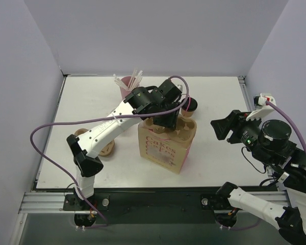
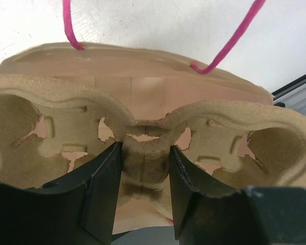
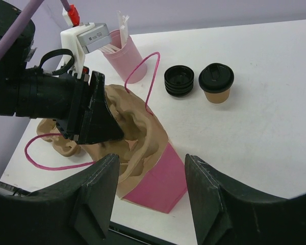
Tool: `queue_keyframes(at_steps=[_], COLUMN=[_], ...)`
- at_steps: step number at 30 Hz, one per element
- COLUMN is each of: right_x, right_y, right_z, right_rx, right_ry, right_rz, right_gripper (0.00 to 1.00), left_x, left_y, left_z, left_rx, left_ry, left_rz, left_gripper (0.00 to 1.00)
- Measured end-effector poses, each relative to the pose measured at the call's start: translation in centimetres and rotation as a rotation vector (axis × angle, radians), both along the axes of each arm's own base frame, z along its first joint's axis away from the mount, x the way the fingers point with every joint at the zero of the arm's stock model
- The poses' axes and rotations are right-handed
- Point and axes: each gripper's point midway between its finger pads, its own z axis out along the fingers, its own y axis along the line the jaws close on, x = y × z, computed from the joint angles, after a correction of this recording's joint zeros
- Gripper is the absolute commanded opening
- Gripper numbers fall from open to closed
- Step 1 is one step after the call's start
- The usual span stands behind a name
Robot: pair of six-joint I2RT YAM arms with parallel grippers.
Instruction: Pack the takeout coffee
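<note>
A white surface [image 1: 92, 102] under lavender walls. The left end effector [image 2: 145, 158] pinches the centre ridge of the pulp carrier [image 2: 234, 117], which is seated in the pink bag's [image 1: 160, 153] mouth. The takeout coffee [image 3: 216, 84] stands lidded beyond the bag, beside stacked black lids [image 3: 179, 80]. The right end effector [image 3: 152, 168] hangs spread and empty.

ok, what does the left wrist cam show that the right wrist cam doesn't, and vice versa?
Left wrist only: exactly where the left gripper pinches the cup carrier, on its centre ridge.
Right wrist only: the takeout coffee, lidded and upright beside a stack of black lids; the pink straw cup; the right gripper, open and empty.
Both: the left gripper, the cup carrier, the paper bag and its pink cord handles.
</note>
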Motion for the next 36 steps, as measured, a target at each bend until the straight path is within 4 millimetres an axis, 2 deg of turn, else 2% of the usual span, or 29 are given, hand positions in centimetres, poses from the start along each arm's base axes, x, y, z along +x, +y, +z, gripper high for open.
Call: queue_keyframes(at_steps=[10, 21, 36], right_x=[-0.5, -0.5, -0.5], right_y=[-0.9, -0.9, -0.9], right_z=[-0.1, -0.1, -0.2], right_rx=[-0.023, -0.026, -0.031], right_ry=[-0.013, -0.013, -0.013], right_rz=[-0.007, -0.006, -0.006], right_gripper=[0.55, 0.55, 0.55], left_x=[-0.3, -0.4, -1.2], left_y=[-0.6, -1.1, -1.7], left_z=[-0.5, 2.4, 2.6], left_rx=[0.03, -0.024, -0.042], left_ry=[-0.013, -0.064, -0.05], left_rz=[0.03, 0.029, -0.018], left_gripper=[0.44, 0.44, 0.44])
